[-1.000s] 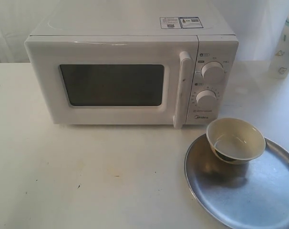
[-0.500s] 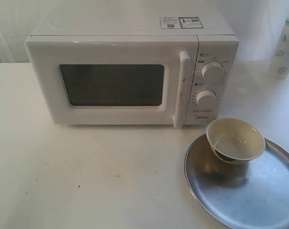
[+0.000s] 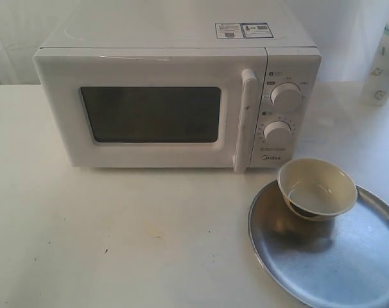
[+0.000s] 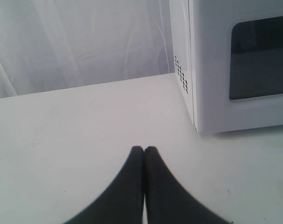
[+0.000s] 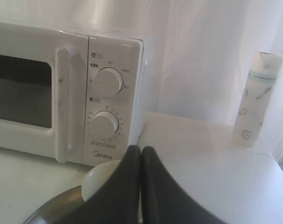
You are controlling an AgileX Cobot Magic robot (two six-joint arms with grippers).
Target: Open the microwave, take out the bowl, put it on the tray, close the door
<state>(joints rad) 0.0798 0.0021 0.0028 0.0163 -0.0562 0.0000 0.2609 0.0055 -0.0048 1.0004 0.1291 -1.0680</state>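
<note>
The white microwave [image 3: 175, 96] stands at the back of the table with its door [image 3: 149, 112] shut flat and the bar handle [image 3: 244, 119] upright. The cream bowl [image 3: 316, 188] sits on the back-left part of the silver tray [image 3: 348, 269], in front of the dials. Neither arm shows in the exterior view. My left gripper [image 4: 144, 149] is shut and empty above bare table, off the microwave's [image 4: 235, 65] left corner. My right gripper [image 5: 140, 149] is shut and empty, pointing level, short of and higher than the bowl [image 5: 97, 179] and tray [image 5: 53, 210], which its fingers partly hide.
A tall white patterned bottle [image 3: 382, 64] stands at the back right of the table, also in the right wrist view [image 5: 256, 100]. A white curtain hangs behind everything. The table [image 3: 117, 237] is white.
</note>
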